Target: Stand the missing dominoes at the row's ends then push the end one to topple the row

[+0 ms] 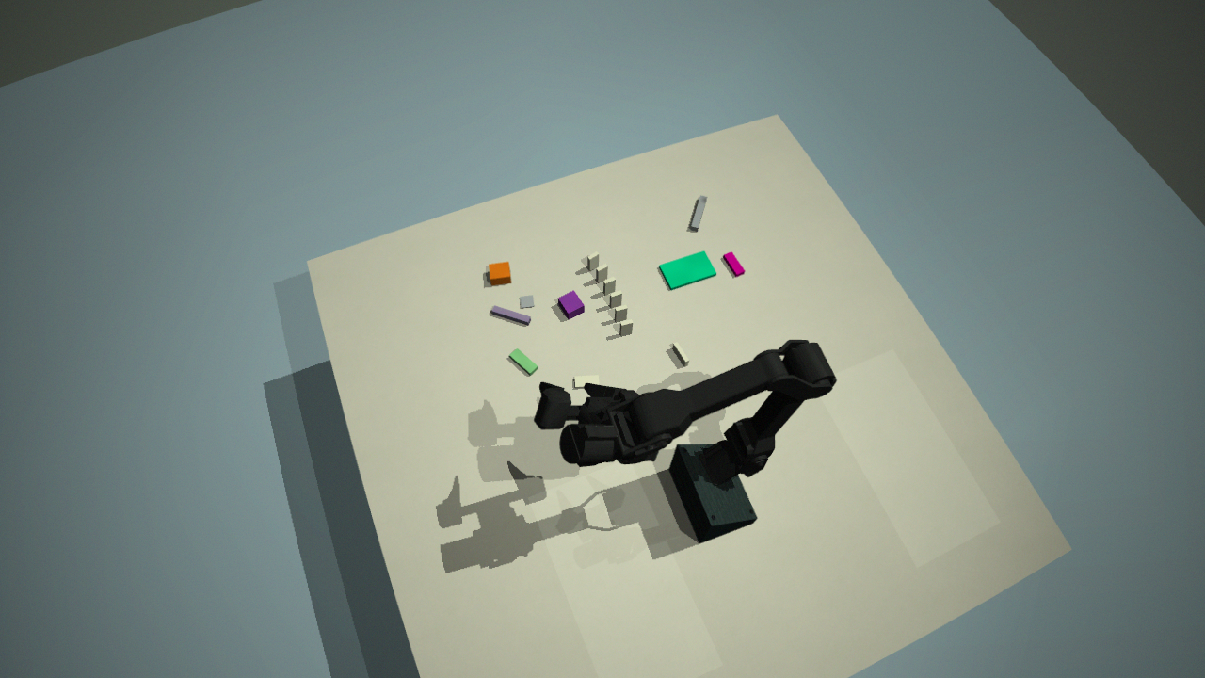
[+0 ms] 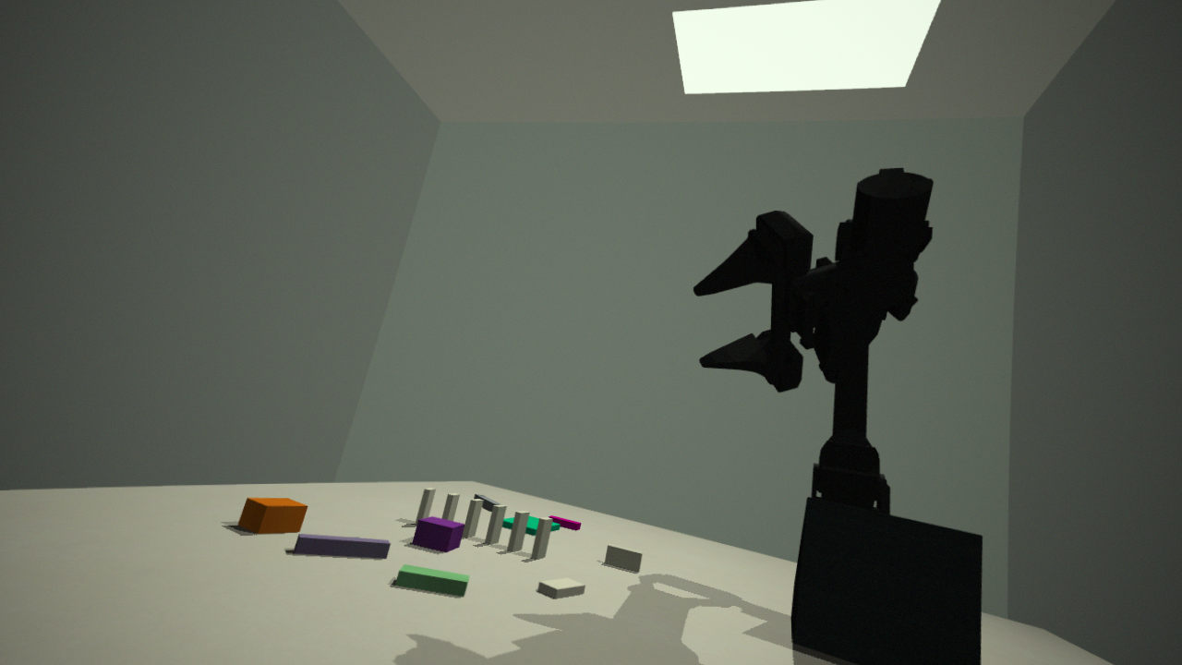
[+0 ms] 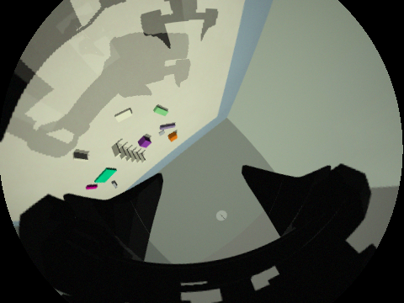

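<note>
Several cream dominoes stand upright in a slightly curved row; its near end domino [image 1: 626, 328] [image 2: 541, 538] [image 3: 115, 149] and its far end domino [image 1: 593, 261] [image 2: 425, 505] are upright. One loose cream domino [image 1: 586, 381] [image 2: 560, 587] [image 3: 124, 114] lies flat in front of the row, partly behind a finger in the top view. Another loose domino [image 1: 680, 354] [image 2: 622, 558] [image 3: 81, 155] rests on its long narrow side, right of the row's near end. My gripper [image 1: 565, 386] [image 2: 699, 325] [image 3: 204, 173] is open and empty, high above the table, fingers pointing roughly sideways.
A purple block [image 1: 570, 304] [image 2: 438, 534] [image 3: 144, 140] sits close left of the row. An orange block [image 1: 499, 273], a lilac bar [image 1: 510, 314], a grey tile [image 1: 526, 301] and a green bar [image 1: 522, 362] lie farther left. A green slab [image 1: 687, 269], magenta bar [image 1: 733, 264] and grey bar [image 1: 698, 213] lie right.
</note>
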`<action>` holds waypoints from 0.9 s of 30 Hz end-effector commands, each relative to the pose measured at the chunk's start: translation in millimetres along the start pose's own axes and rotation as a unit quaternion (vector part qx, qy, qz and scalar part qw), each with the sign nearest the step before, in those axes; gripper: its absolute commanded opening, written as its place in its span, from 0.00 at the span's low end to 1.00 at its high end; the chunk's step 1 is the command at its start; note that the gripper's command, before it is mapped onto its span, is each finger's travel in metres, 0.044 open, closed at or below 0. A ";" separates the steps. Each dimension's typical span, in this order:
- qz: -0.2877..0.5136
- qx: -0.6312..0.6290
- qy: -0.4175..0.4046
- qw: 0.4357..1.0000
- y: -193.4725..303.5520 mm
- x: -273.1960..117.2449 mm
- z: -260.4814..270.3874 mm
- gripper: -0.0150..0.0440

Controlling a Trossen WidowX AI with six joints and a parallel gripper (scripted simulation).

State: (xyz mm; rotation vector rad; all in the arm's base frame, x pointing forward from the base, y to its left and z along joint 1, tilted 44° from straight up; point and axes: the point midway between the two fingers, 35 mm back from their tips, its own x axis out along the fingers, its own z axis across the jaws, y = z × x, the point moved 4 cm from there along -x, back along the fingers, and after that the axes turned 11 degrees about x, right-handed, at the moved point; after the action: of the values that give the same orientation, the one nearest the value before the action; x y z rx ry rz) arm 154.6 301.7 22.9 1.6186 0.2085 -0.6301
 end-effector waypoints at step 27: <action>0.027 0.576 -0.518 0.632 28.6 221.4 122.2 1.00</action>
State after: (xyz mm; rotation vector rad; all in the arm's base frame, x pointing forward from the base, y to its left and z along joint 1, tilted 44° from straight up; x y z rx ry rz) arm 315.8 129.8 -67.5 2.0562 -1.3325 -1.7416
